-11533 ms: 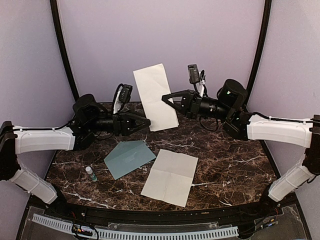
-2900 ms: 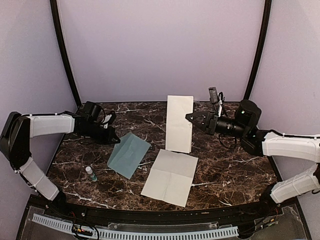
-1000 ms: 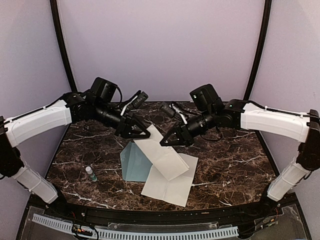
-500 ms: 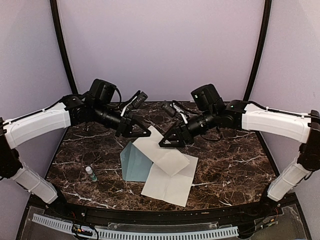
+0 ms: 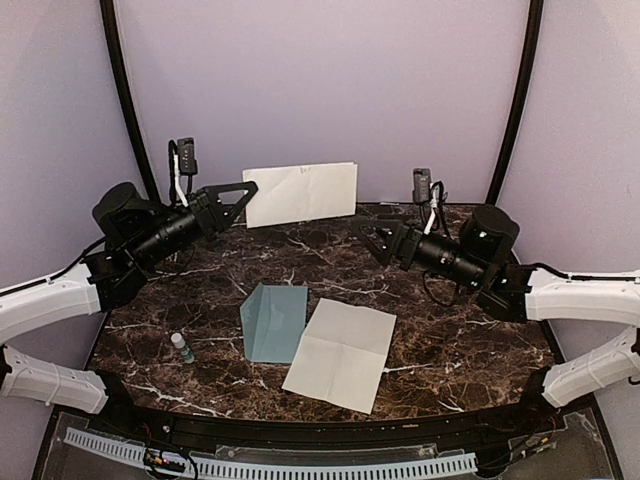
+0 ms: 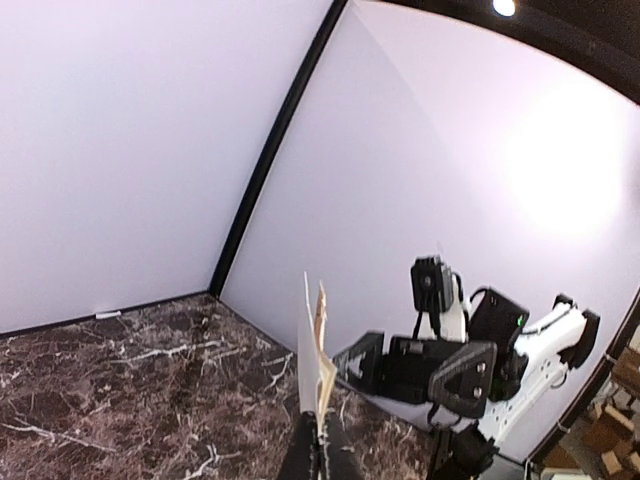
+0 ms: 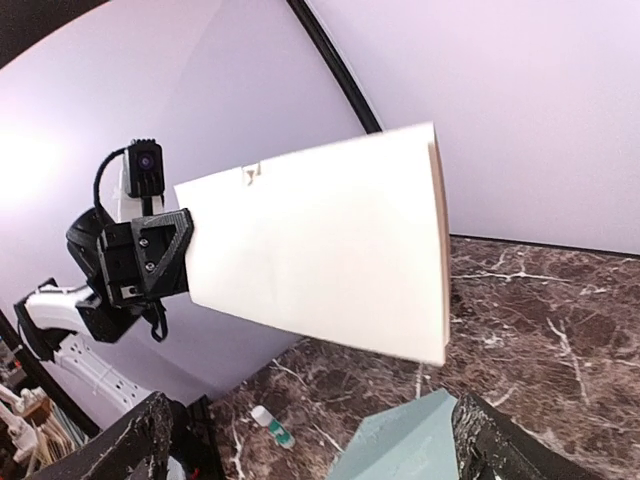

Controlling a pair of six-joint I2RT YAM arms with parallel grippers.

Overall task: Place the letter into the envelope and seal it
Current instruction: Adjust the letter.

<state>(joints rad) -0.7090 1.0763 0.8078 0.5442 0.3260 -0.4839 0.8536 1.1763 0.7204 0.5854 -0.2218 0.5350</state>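
Aloft, folded letter [image 5: 300, 194] in the left end effector [image 5: 241, 195]; right end effector [image 5: 372, 236] wide, apart.

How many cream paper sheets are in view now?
2. One folded cream paper sheet is held in the air by the left gripper; one creased cream sheet lies flat on the marble table beside the pale teal paper envelope. No others visible.
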